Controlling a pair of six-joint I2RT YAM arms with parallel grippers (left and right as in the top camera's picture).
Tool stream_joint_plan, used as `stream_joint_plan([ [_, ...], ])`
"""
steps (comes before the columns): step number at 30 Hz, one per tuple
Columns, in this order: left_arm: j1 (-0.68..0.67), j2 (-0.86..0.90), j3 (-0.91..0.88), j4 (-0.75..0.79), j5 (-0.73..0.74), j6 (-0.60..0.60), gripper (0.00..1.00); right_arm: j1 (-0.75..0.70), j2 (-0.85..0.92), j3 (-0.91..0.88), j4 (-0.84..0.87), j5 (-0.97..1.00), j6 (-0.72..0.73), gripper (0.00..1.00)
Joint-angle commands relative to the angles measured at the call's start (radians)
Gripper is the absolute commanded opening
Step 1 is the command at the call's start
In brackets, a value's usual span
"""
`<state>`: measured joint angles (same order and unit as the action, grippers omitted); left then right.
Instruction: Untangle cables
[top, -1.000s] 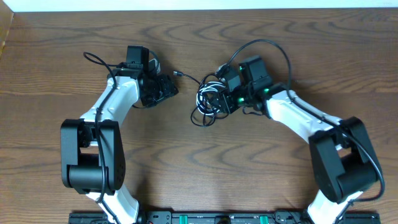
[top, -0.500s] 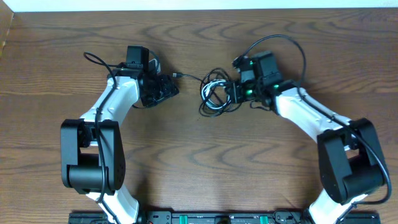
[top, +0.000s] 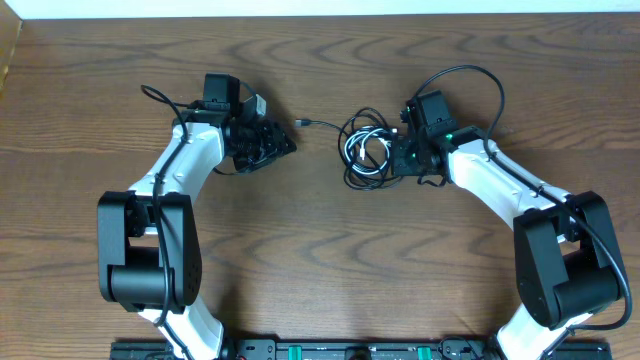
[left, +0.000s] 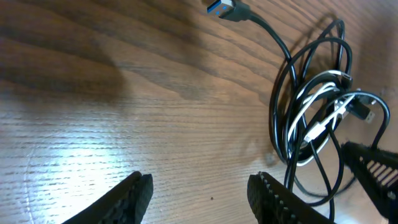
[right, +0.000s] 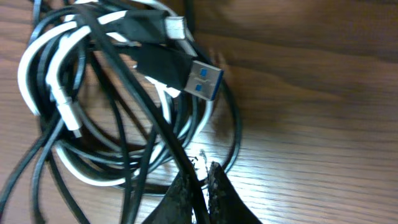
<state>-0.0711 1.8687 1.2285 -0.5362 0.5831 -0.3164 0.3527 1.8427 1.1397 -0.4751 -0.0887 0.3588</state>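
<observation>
- My right tool (right: 200, 180), apparently pinched shut on the cables (top: 365, 150), has dragged them rightward across the surface (top: 320, 250); the bundle remains knotted.
- My left tool (left: 200, 194) stands parted, empty.

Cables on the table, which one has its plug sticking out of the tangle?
A black cable: its blue-tipped plug lies stretched out toward the left gripper, while the white cable is coiled inside the bundle.
</observation>
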Motion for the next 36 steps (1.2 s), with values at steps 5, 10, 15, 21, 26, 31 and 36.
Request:
stream_joint_plan([
  [5, 0.002, 0.015, 0.006, -0.001, 0.038, 0.058, 0.55, 0.004, -0.016, 0.01, -0.023, 0.179, 0.011, 0.23],
  [10, 0.002, 0.015, 0.006, 0.0, 0.038, 0.058, 0.55, 0.004, -0.016, 0.01, -0.022, 0.218, 0.012, 0.59],
  [15, 0.002, 0.015, 0.006, 0.0, 0.038, 0.058, 0.55, 0.004, -0.029, 0.047, 0.007, 0.19, 0.012, 0.66],
  [21, 0.003, 0.015, 0.006, 0.0, 0.034, 0.061, 0.56, 0.013, -0.066, 0.208, -0.006, 0.031, 0.049, 0.66],
  [26, 0.003, 0.015, 0.006, 0.0, 0.034, 0.061, 0.56, 0.037, -0.064, 0.232, -0.016, 0.008, 0.117, 0.67],
  [31, 0.003, 0.015, 0.006, 0.0, 0.034, 0.061, 0.56, 0.077, -0.026, 0.215, -0.015, 0.007, 0.185, 0.59],
  [36, 0.003, 0.015, 0.006, 0.001, 0.034, 0.061, 0.56, 0.132, 0.032, 0.215, 0.027, 0.009, 0.206, 0.54],
])
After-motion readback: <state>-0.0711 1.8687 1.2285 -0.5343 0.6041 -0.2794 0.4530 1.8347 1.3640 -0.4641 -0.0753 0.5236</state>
